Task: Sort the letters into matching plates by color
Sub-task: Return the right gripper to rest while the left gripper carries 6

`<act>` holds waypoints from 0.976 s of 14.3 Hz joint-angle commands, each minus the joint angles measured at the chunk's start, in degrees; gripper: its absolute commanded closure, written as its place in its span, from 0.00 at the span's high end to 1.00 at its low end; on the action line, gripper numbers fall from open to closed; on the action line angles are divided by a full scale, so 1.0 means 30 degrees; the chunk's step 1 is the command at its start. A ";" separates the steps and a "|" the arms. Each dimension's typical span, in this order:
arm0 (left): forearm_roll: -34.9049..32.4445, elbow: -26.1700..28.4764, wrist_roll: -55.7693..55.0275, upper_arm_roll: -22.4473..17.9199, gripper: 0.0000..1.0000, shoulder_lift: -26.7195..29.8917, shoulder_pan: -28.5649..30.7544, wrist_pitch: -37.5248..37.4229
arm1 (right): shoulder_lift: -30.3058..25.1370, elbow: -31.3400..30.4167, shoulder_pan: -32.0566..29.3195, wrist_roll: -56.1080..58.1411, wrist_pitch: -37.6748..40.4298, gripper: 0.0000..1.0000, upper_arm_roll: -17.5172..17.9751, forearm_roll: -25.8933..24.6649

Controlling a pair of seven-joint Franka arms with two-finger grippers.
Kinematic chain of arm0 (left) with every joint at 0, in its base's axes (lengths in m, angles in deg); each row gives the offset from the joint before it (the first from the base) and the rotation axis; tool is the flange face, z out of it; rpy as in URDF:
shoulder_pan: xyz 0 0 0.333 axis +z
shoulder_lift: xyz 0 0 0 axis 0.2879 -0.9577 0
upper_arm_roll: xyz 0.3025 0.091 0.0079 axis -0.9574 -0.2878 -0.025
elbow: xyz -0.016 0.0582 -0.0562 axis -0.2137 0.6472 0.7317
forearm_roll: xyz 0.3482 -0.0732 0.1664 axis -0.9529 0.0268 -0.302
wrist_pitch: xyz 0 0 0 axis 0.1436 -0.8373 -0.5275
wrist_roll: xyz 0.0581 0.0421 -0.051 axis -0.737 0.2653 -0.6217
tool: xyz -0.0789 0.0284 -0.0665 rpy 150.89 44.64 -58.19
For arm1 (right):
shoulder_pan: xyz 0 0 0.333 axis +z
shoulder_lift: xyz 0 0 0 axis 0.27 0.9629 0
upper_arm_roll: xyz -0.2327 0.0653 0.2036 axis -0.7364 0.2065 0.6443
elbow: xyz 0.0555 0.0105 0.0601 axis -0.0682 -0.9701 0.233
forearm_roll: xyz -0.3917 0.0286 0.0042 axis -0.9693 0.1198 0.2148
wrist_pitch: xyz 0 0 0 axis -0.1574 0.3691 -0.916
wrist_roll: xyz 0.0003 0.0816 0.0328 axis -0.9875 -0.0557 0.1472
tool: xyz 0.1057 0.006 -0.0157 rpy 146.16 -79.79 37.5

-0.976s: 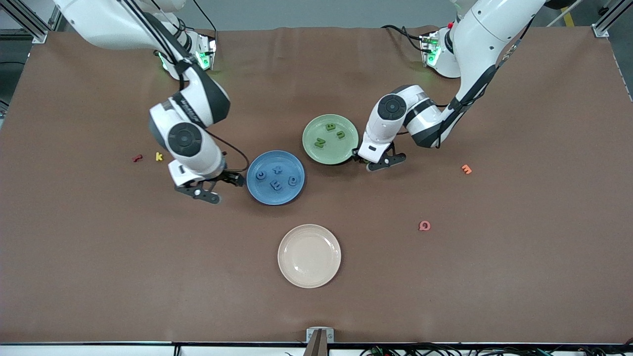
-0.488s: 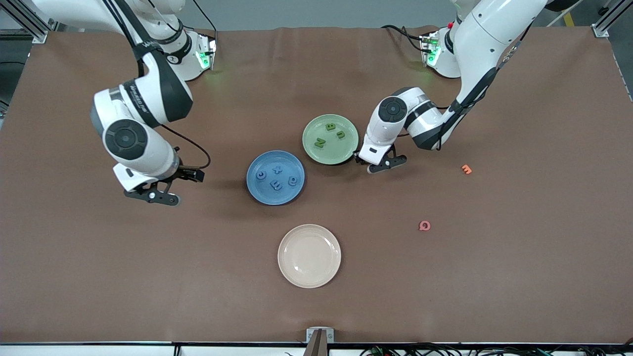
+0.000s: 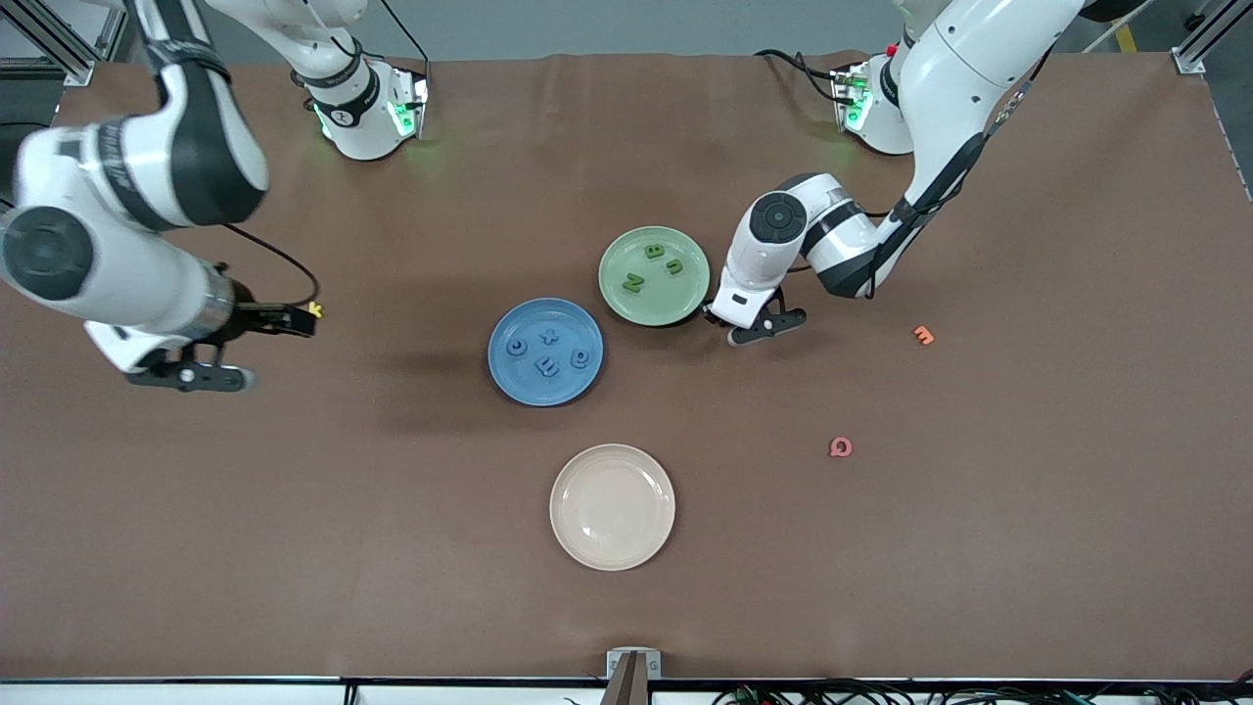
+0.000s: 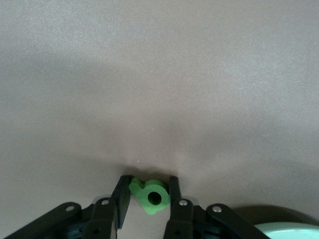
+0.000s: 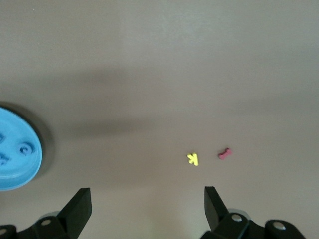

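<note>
My left gripper [image 4: 147, 199] sits low at the table just beside the green plate [image 3: 685, 294], mid-frame in the front view, with its jaws pinching the fourth green letter [image 4: 149, 195]. I judge the thing to do is lift straight up, clear the rim, and release over a bare part of the plate. My right gripper [image 5: 145, 199] is moving, jaws spread and empty, at its own end of the table. The blue plate [image 3: 509, 377] holds four blue letters.

blue letters [image 3: 548, 351] on blue plate [image 3: 509, 377], green letters [image 3: 653, 265] on pale green plate [image 3: 685, 299], cream plate [image 3: 612, 506].
</note>
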 commanded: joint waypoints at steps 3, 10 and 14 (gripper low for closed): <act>-0.0402 -0.0227 -0.0092 -0.0024 0.24 0.0340 0.0167 -0.0312 | -0.0382 0.2565 0.1579 0.1712 0.2711 1.00 -0.2613 0.0708; 0.1559 -0.2684 -0.1289 0.2082 0.24 0.0635 -0.0416 -0.4526 | -0.2461 0.2568 0.1843 0.1594 0.2861 1.00 -0.2730 0.0825; 0.1708 -0.3215 -0.2813 0.2173 0.24 0.0052 -0.2260 -0.5148 | -0.2990 0.2568 0.1668 0.1682 0.3417 1.00 -0.3110 0.1878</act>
